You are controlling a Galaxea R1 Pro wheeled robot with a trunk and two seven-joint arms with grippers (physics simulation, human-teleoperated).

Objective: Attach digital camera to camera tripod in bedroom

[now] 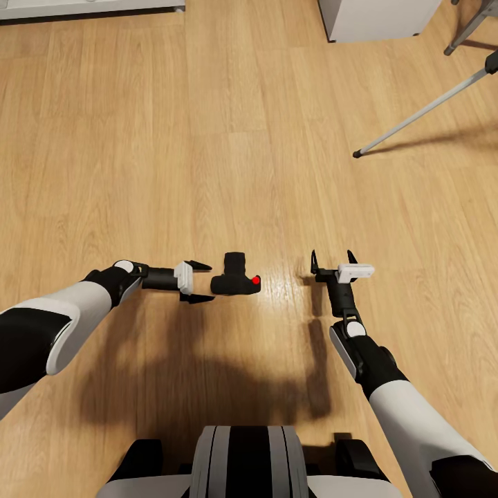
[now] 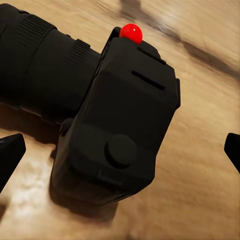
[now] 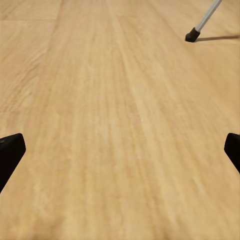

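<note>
Head view: the left gripper point(image 1: 198, 281) reaches in low from the left, arm stretched across the light wood floor point(image 1: 207, 138), its 2 fingers spread wide and holding nothing. Just beside its tips lies the digital camera point(image 1: 235, 276) on the floor, lens barrel pointing away from the robot, red button point(image 1: 256, 280) on its right end. In the left wrist view the digital camera point(image 2: 107, 120) sits between the 2 fingertips point(image 2: 10, 155), apart from both. Further right, well apart from the camera, the right gripper point(image 1: 333, 261) points forward, its claw also open and empty. At the upper right a silver leg of the camera tripod point(image 1: 422, 114) slants down to a black foot point(image 3: 192, 35). A white cabinet point(image 1: 377, 17) stands behind.
</note>
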